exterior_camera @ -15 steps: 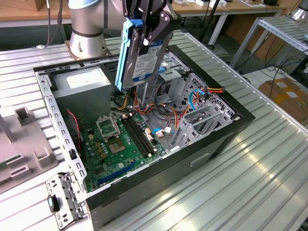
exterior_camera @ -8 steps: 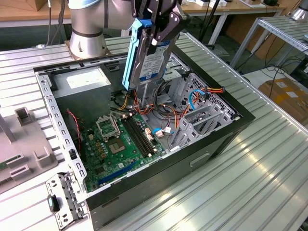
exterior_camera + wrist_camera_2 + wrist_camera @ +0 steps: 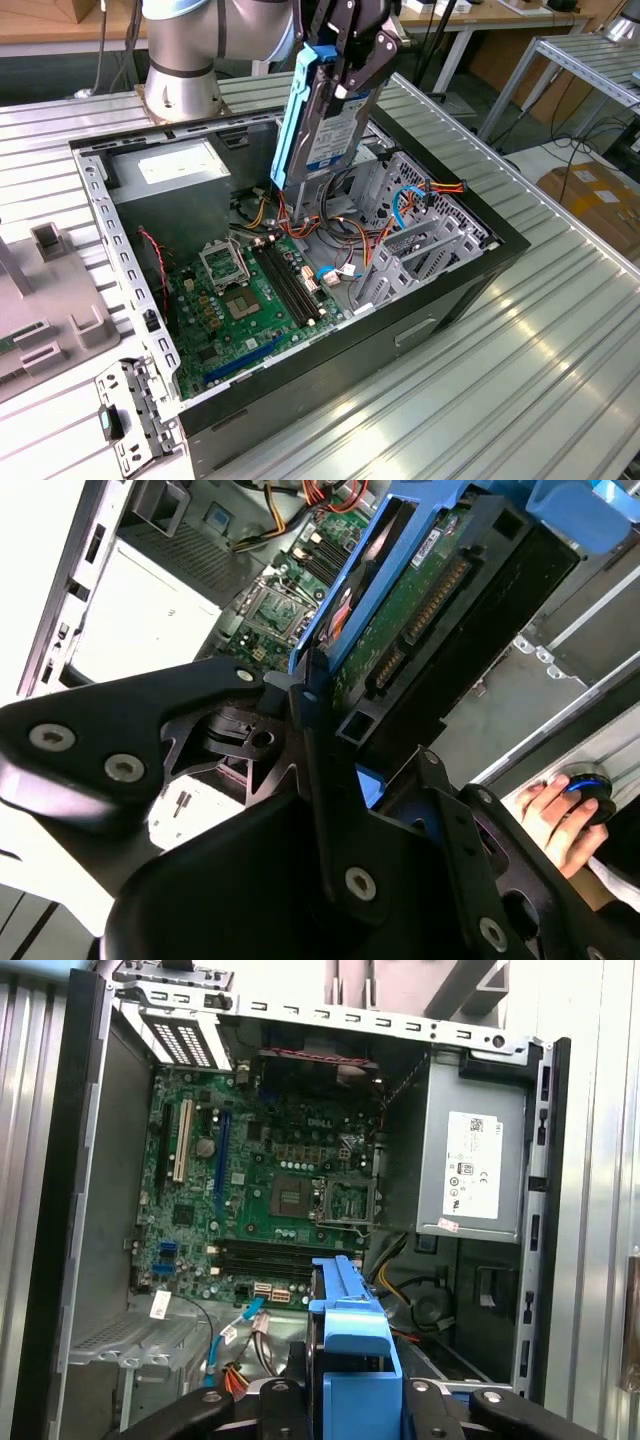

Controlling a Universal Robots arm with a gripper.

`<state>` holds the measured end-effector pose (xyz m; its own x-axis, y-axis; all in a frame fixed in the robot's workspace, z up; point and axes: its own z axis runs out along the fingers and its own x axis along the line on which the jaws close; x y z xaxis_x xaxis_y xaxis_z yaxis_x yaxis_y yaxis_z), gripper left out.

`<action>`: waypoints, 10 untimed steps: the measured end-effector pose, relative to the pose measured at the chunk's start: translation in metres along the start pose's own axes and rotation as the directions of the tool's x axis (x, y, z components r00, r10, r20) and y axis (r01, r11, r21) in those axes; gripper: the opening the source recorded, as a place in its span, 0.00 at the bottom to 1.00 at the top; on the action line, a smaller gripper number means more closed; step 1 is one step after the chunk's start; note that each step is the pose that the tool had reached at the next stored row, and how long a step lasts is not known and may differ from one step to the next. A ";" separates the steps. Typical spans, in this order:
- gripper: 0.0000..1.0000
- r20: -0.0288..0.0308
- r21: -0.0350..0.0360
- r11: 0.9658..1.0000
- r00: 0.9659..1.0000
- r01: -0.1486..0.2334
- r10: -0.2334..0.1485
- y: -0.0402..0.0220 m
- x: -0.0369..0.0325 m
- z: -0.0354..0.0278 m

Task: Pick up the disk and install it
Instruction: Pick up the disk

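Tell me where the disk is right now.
In the exterior view the disk hangs on edge, clamped in the gripper, above the open computer case, to the exterior view's right of the grey power supply.

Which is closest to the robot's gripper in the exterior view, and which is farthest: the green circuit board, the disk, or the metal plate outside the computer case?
1. The disk: held in the gripper, above the open case.
2. The green circuit board: on the case floor, below the disk.
3. The metal plate: outside the case, toward the exterior view's left.
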<state>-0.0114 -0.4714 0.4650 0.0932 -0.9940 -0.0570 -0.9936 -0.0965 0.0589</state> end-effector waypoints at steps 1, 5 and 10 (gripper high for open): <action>0.37 0.000 0.000 1.000 1.000 0.000 0.000 0.0001 0.0023 -0.0001; 0.37 0.000 0.000 1.000 1.000 0.000 0.000 0.0005 0.0104 -0.0004; 0.37 0.000 0.000 1.000 1.000 0.000 0.000 0.0002 0.0181 -0.0007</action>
<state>-0.0100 -0.4894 0.4647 0.0930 -0.9940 -0.0570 -0.9936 -0.0963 0.0589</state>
